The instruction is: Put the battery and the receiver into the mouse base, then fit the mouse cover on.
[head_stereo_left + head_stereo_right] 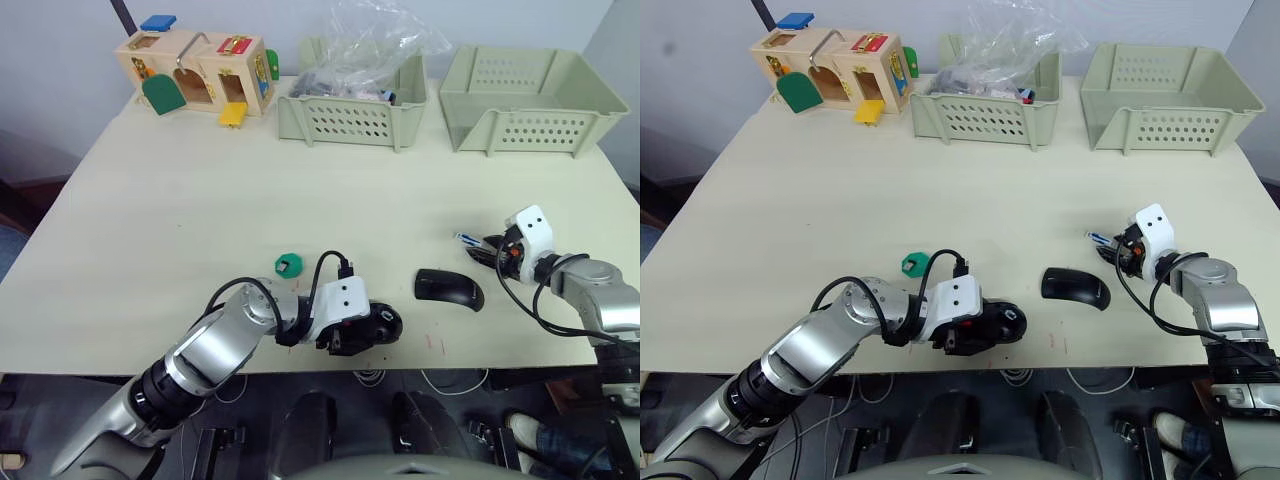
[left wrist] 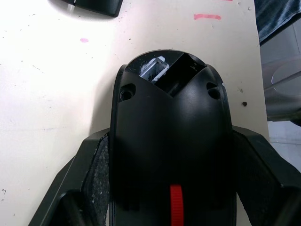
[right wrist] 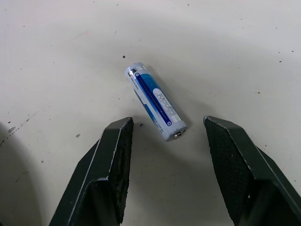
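The black mouse base [image 2: 171, 122], with a red wheel and a hollow compartment at its far end, rests on the table near the front edge. My left gripper [image 1: 365, 330] is shut on its sides. To its right lies the smooth black mouse cover [image 1: 449, 288], on its own. Farther right, the white and blue battery [image 3: 155, 101] lies flat on the table. My right gripper [image 3: 168, 121] is open just behind it, one finger to either side of its near end, touching nothing. The receiver lies on the green disc.
A green disc [image 1: 288, 264] lies just behind my left arm. At the back stand a wooden latch box [image 1: 195, 75], a bin [image 1: 350, 118] holding a plastic bag, and a second pale bin [image 1: 530, 120]. The table's front edge [image 1: 440, 368] runs close by the mouse base.
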